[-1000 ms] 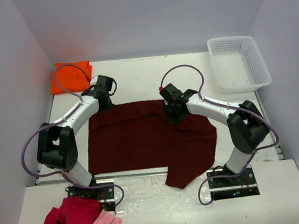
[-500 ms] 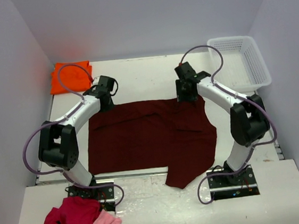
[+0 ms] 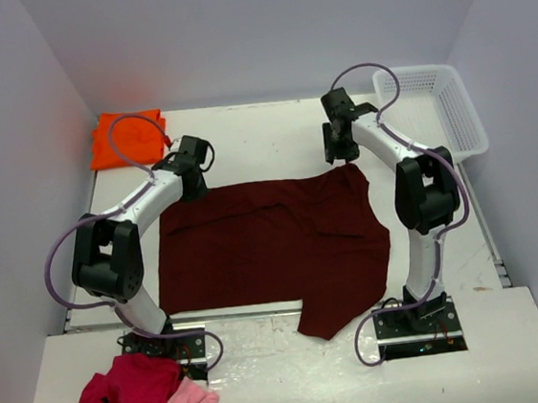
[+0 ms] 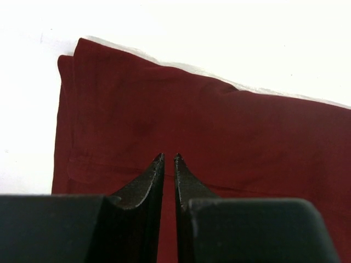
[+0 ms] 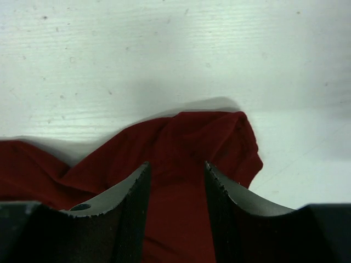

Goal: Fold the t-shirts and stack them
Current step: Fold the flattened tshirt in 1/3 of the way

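Maroon t-shirt (image 3: 264,241) flat, long axis left-right | left claw (image 4: 169,158) together | right claw (image 5: 177,166) apart

Table (image 3: 262,135): maroon shirt (image 3: 264,241), orange shirt (image 3: 126,138), basket (image 3: 414,69)

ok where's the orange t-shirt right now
In the top view the orange t-shirt lies at the table's far left corner, beyond the left gripper and apart from the maroon t-shirt.

**Left jaws pinched, right jaws parted**

The white-and-black left arm (image 3: 139,204) reaches forward and inward. Its black two-finger left gripper (image 4: 169,159) points down, tips drawn to a thin slit. The white-and-black right arm (image 3: 385,143) stretches far forward. Its right gripper (image 5: 176,167) points down, serrated fingers (image 5: 129,203) standing apart.
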{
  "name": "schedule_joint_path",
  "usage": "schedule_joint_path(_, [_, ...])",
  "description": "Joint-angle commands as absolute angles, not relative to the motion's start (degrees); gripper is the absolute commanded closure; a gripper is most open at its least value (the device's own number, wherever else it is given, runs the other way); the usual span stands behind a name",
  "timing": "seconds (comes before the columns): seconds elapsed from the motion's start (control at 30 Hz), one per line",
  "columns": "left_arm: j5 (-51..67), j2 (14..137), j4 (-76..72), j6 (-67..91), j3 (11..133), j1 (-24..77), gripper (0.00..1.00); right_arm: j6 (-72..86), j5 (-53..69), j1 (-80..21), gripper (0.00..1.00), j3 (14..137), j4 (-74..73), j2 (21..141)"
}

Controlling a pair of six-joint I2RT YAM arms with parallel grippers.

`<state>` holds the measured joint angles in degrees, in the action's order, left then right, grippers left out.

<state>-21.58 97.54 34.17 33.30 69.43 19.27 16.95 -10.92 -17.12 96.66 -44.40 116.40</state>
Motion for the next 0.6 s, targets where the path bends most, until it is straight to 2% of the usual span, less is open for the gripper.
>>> schedule_joint_path(0.0, [-21.27,97.73,32.26,31.99,71.37,19.51,0.87,15.64,-12.56,-15.47,0.55,99.14,-46.41,116.54])
schedule_joint_path(0.3, [-20.57,98.09,31.73,32.43,71.37,19.69,0.87,15.38,-12.92,-13.36,0.58,97.29,-46.49,117.16])
schedule_joint_path(0.57, [-20.92,96.59,31.90,32.17,71.46,19.69,0.87,15.47,-10.20,-13.18,0.62,100.90,-47.11,121.20])
